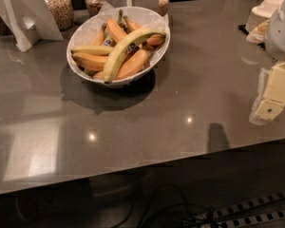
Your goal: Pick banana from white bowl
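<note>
A large, wide white bowl (pixel 85 30) stands on the grey counter at the upper left of centre. It holds several bananas; a long greenish-yellow banana (pixel 121 51) lies on top, slanting across riper orange-yellow ones (pixel 88 61). My gripper (pixel 271 101), with cream-coloured parts, hangs at the right edge of the view above the counter's front right part. It is far to the right of the bowl and holds nothing that I can see.
A stack of small white bowls (pixel 266 11) sits at the back right. Glass jars (pixel 59 6) and folded white sign stands (pixel 26 13) line the back edge behind the bowl. The counter's front edge (pixel 142 164) runs across the lower view, with cables on the floor below.
</note>
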You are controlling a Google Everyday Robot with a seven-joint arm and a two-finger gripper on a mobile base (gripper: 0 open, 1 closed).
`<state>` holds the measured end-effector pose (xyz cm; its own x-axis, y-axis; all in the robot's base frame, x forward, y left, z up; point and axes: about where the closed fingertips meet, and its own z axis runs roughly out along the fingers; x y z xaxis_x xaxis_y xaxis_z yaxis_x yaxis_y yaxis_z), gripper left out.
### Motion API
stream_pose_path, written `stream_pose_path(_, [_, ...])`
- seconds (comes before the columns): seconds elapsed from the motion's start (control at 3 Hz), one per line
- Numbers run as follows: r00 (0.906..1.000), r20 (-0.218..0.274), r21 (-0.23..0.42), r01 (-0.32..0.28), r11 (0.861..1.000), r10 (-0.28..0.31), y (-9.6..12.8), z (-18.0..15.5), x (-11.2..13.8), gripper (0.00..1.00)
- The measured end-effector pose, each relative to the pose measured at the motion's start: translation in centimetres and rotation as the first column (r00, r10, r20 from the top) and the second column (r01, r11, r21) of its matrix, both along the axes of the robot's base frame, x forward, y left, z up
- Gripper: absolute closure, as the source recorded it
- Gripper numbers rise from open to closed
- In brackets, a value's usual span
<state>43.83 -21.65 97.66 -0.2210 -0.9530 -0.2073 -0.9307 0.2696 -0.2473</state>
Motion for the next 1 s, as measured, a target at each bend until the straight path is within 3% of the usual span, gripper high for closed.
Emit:
stream_pose_path(0.33, [0.9999, 0.010, 0.003, -0.005, 1.000, 0.005, 0.2, 0.2, 0.2, 0.00])
stream_pose_path(0.67, [0.9944, 0.079, 0.025, -0.073, 0.997, 0.071, 1.7, 1.1, 1.9, 0.00])
stream_pose_path(1.0, [0.9709, 0.175, 0.061, -0.176, 0.982, 0.163, 3.7, 1.8, 4.9, 0.00])
